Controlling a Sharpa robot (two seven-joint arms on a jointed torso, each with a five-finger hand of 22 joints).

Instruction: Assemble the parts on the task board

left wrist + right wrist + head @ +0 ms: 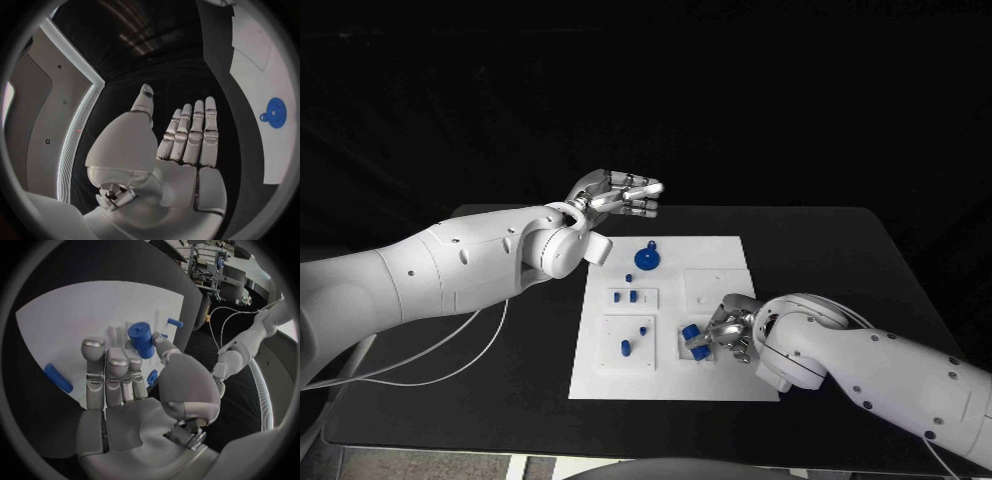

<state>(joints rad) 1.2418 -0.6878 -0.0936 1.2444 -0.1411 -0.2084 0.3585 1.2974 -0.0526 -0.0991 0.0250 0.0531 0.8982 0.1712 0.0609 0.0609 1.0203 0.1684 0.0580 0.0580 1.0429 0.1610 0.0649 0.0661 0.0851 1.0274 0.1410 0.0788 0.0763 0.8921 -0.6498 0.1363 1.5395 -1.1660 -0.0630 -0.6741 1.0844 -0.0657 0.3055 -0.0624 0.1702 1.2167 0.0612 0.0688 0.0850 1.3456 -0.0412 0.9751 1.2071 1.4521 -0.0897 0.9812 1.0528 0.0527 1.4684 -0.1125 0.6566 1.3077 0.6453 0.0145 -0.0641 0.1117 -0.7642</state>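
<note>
On my left I see the left hand [615, 194] raised past the far edge of the flat white rectangular task board [733, 385], over the black counter [834, 260]; its fingers [195, 131] lie straight and side by side with the thumb apart, and nothing sits in them. Just beyond those fingertips, toward the board's middle, lies a round blue disc part with a small knob [648, 259], untouched. Nearer me, two small blue pegs [632, 296] stand in a raised white block, and another blue piece [626, 346] sits in the block below it.

Further right, the right hand [730, 335] is lowered over the board. Its thumb and a finger pinch a short blue plastic cylinder [141, 339], held at the fingertips above the board. A loose blue bar [57, 378] lies beside the outer fingers, and a small blue peg [175, 323] lies just past the thumb.
</note>
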